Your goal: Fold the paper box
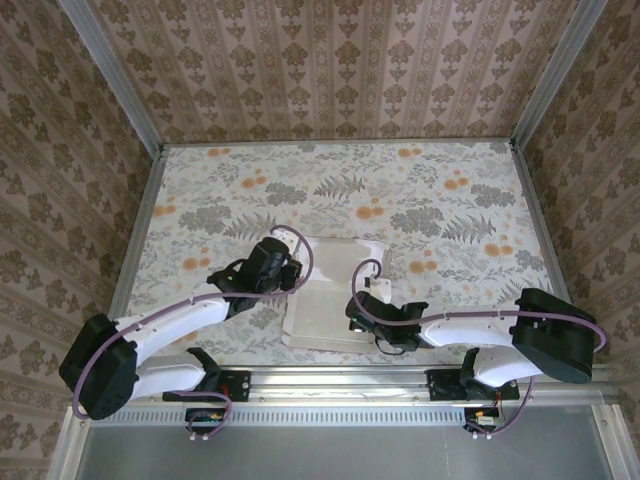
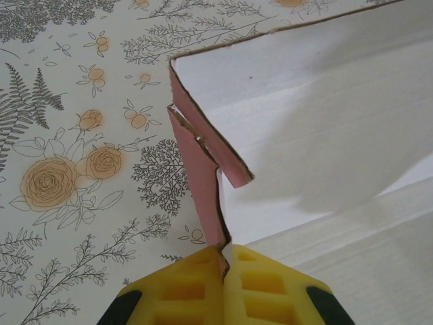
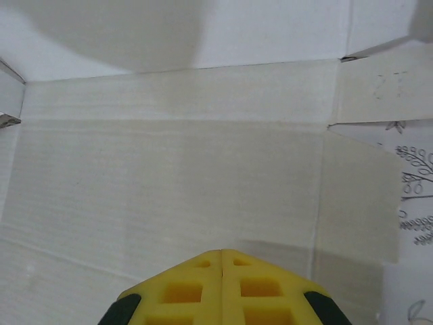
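The chief risk, as I judged it, sat at the left gripper (image 2: 223,261), whose yellow fingers were closed on the bottom corner of a thin pink flap (image 2: 201,189). They held very little of the card, so a sideways pull or a quick lift could have torn the flap at its notch or let it slide out of the pinch, and the raised side would then have sprung back flat. The right gripper (image 3: 222,256) had its fingers pressed together with nothing between them, their tips over the pale inner panel; whether they touched the card I could not tell. If they were meant to pin the sheet, a slip on that smooth surface could have let the whole thing skid over the floral table (image 1: 430,190) and spoil the crease. The paper box (image 1: 322,312) lay at the middle of the table's near side, between the two grippers and mostly open. Its off-white inner side faced up, faintly ribbed and crossed by straight fold lines, with a panel tilted up at the far side. At its left edge two tabbed flaps stood up, showing pink outer faces and brown cut edges
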Motion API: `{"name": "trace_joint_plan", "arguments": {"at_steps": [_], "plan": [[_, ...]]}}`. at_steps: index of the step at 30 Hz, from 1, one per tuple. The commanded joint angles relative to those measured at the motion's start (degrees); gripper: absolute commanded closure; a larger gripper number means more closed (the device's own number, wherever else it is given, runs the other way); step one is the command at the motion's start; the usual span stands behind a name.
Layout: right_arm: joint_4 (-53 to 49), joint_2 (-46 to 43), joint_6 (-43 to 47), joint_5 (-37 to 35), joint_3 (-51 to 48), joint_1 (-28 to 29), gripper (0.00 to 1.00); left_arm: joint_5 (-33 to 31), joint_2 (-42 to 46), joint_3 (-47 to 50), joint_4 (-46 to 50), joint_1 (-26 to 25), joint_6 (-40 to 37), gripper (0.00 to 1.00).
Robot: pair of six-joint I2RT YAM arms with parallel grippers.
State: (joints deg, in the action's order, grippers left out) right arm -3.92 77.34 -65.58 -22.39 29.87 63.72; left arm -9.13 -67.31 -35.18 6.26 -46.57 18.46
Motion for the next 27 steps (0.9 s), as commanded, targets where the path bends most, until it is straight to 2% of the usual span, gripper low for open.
{"name": "trace_joint_plan", "arguments": {"at_steps": [1,6,15,20,27], "plan": [[-1.8,-1.6,-2.9,-4.2,-1.8,1.0,0.96,0.4,-2.9,2.8,7.1,-1.1,2.2,1.00],[1.5,-1.4,-0.1,-2.8,-2.5,2.2,0.97,-1.0,-3.6,2.1,7.5,-2.4,1.6,1.00],[8.1,3.8,6.4,5.4,-2.0,2.3,0.97,-4.4,1.4,1.9,14.1,-3.0,1.1,1.00],[6.0,7.1,4.2,5.0,-0.7,2.6,0.98,-5.8,1.7,1.5,17.3,-3.3,2.0,1.00],[6.0,8.0,3.6,4.2,-0.5,3.4,0.98,-5.2,1.5,2.9,17.0,-4.7,4.7,1.00]]}}
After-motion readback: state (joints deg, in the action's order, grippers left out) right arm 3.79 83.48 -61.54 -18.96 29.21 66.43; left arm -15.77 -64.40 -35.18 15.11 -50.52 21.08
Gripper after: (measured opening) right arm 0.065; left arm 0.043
